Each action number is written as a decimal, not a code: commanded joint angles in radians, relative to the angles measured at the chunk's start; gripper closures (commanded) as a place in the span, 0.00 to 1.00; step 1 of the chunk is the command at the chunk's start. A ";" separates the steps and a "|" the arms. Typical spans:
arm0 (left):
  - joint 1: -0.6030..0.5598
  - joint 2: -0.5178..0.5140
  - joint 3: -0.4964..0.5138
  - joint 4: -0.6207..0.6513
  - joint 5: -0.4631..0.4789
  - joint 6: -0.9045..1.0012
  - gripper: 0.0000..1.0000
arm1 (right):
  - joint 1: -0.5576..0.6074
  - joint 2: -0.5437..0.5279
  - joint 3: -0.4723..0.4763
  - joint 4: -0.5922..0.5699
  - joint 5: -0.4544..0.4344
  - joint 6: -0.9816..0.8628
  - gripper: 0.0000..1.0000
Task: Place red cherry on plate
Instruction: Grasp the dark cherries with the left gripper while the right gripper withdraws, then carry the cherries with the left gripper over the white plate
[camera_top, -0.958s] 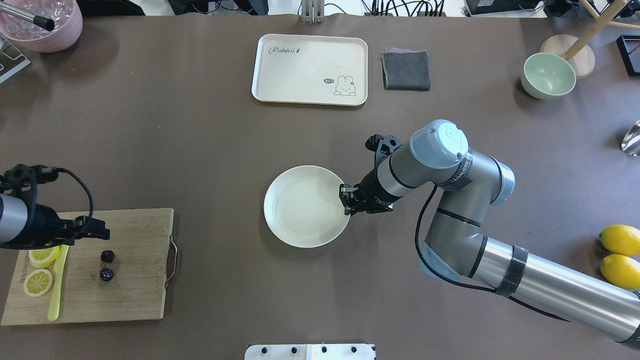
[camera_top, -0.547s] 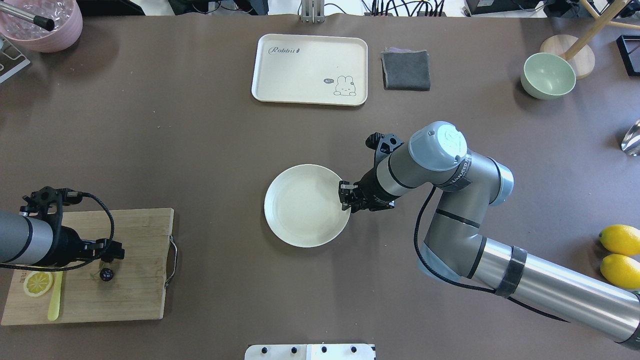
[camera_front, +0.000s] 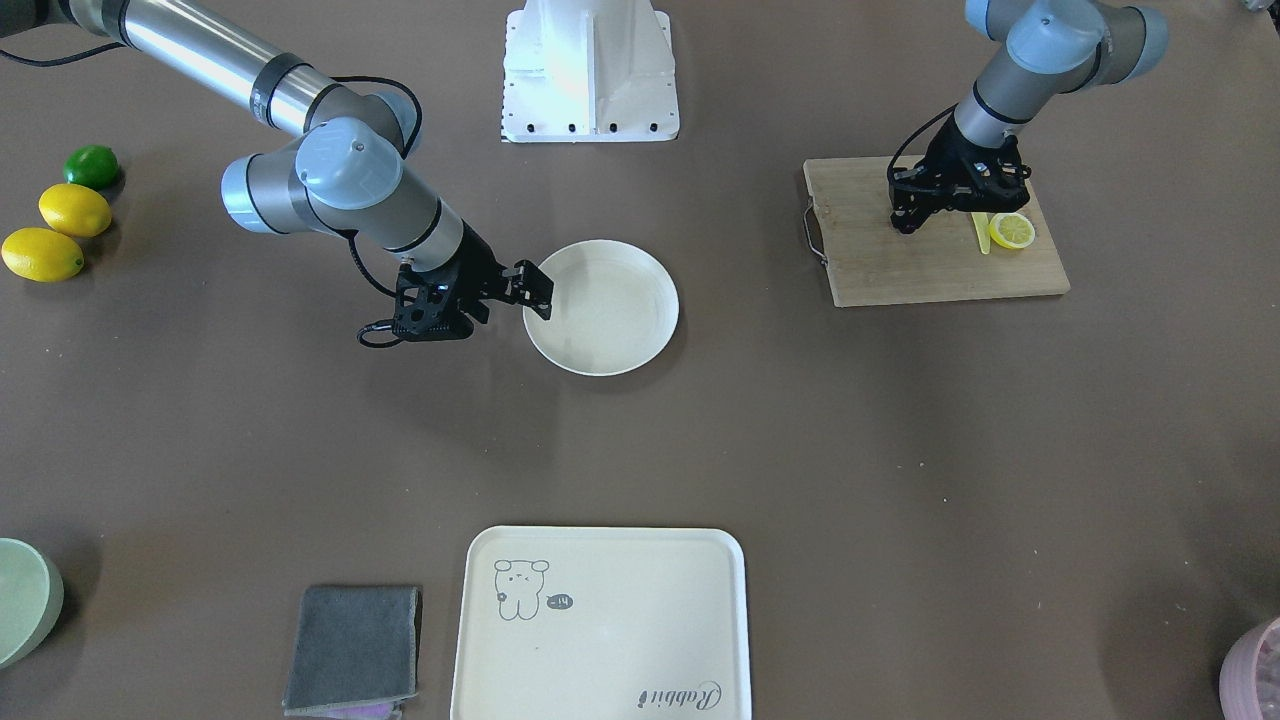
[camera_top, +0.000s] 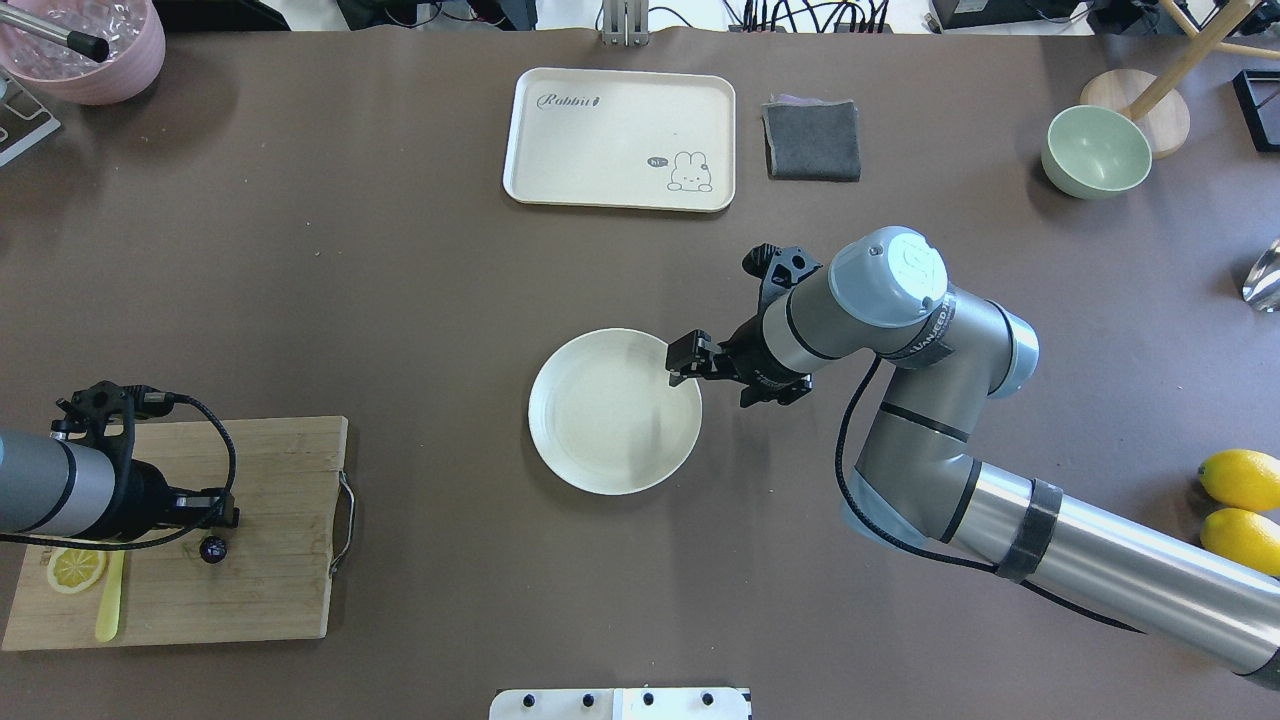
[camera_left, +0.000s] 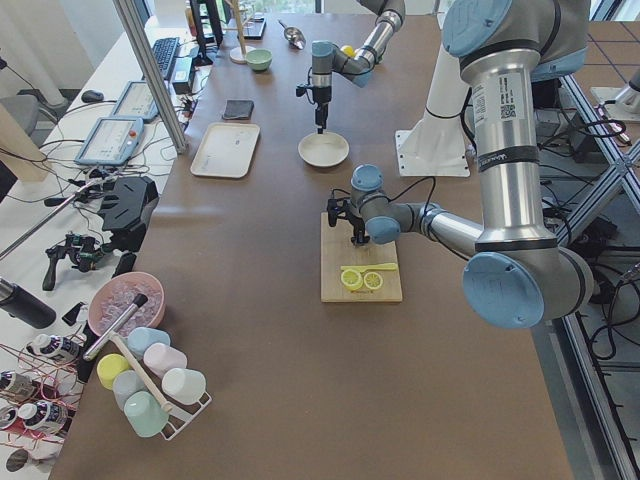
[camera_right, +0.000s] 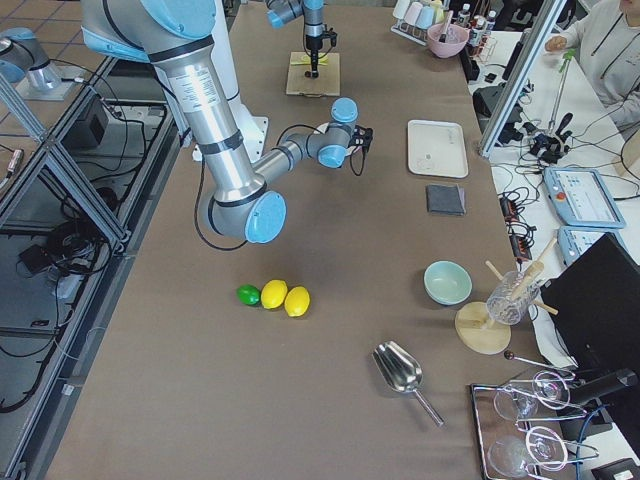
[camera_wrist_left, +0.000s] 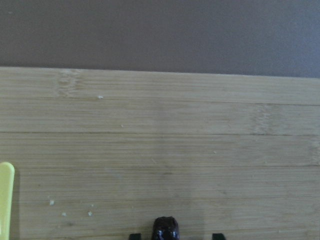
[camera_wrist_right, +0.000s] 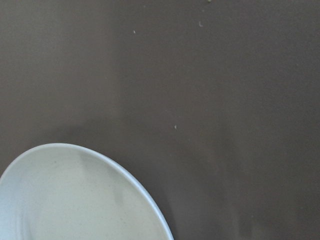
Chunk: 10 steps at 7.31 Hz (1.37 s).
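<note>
The red cherry lies on the wooden cutting board (camera_top: 270, 590). One dark cherry (camera_top: 212, 548) shows just in front of my left gripper (camera_top: 222, 513), and the arm hides the other from above. In the left wrist view a cherry (camera_wrist_left: 166, 228) sits between the two fingertips of the left gripper (camera_wrist_left: 173, 237), which is open and low over the board. The empty cream plate (camera_top: 560, 460) rests at the table's centre. My right gripper (camera_top: 683, 362) hovers open at the plate's right rim (camera_front: 610, 310), holding nothing. The right wrist view shows only the plate (camera_wrist_right: 75, 200) and table.
A lemon slice (camera_top: 76, 567) and a yellow knife (camera_top: 108, 600) lie on the board's left part. At the far side are a rabbit tray (camera_top: 620, 138), a grey cloth (camera_top: 812, 138) and a green bowl (camera_top: 1096, 152). Lemons (camera_top: 1240, 480) sit at the right edge.
My left gripper has come right and down over the cherries and now covers one. My right gripper has shifted along the plate's rim toward the far side. The plate has stayed put.
</note>
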<state>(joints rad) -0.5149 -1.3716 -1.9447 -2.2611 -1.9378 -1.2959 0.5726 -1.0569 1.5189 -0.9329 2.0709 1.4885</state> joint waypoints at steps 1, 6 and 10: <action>-0.008 -0.001 -0.005 0.000 -0.003 0.003 0.87 | 0.021 0.000 0.006 0.000 0.001 0.003 0.00; -0.011 -0.458 -0.030 0.220 -0.003 -0.117 0.84 | 0.333 -0.205 0.095 -0.011 0.271 -0.208 0.00; 0.070 -0.843 0.241 0.391 0.147 -0.195 0.84 | 0.438 -0.316 0.105 -0.011 0.316 -0.341 0.00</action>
<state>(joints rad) -0.4681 -2.1564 -1.7730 -1.8773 -1.8390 -1.4876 0.9818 -1.3348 1.6166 -0.9446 2.3721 1.1726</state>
